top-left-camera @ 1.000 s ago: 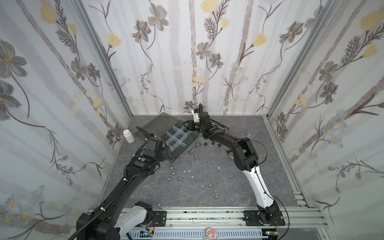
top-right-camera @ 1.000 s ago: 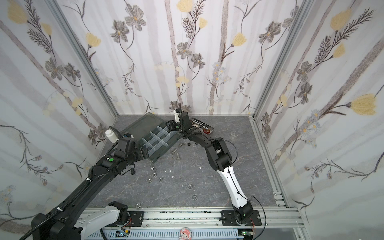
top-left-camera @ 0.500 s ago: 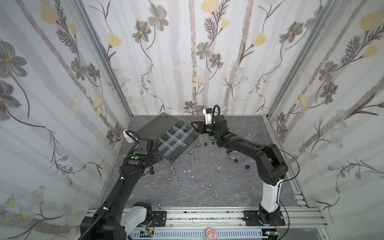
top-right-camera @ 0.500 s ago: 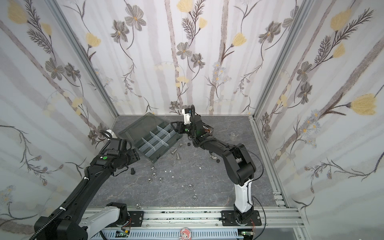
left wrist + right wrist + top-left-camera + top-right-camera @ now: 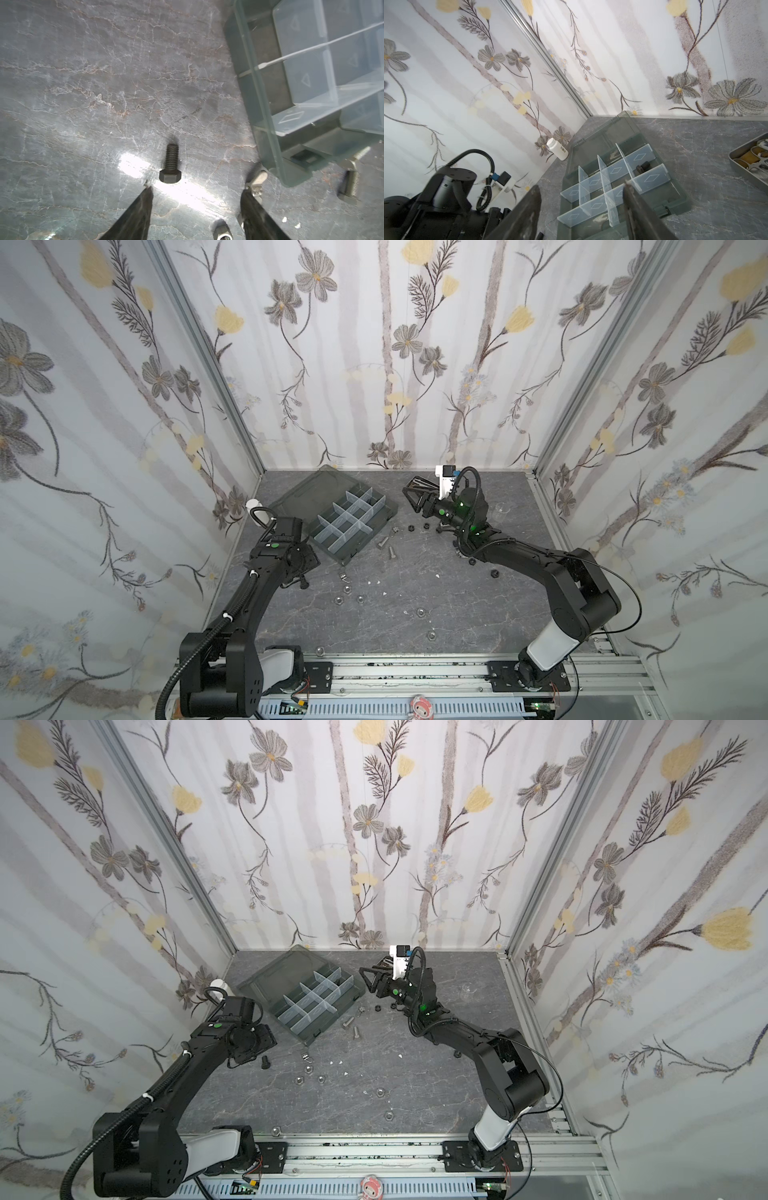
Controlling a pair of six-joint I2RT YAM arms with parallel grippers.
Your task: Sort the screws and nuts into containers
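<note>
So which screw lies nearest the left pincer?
The loose black screw, lying just ahead of the left pincer; the silver screws lie farther off.

The bench (image 5: 415, 614) is dark grey, veined pale like marble. The walls (image 5: 374, 364) are white with grey and yellow flowers. The box (image 5: 675, 200) is smoky dark grey, its dividers (image 5: 612, 172) milky. There is a black bolt (image 5: 170, 165), a silver bolt (image 5: 350, 187) and a white bottle (image 5: 557, 149).
</note>
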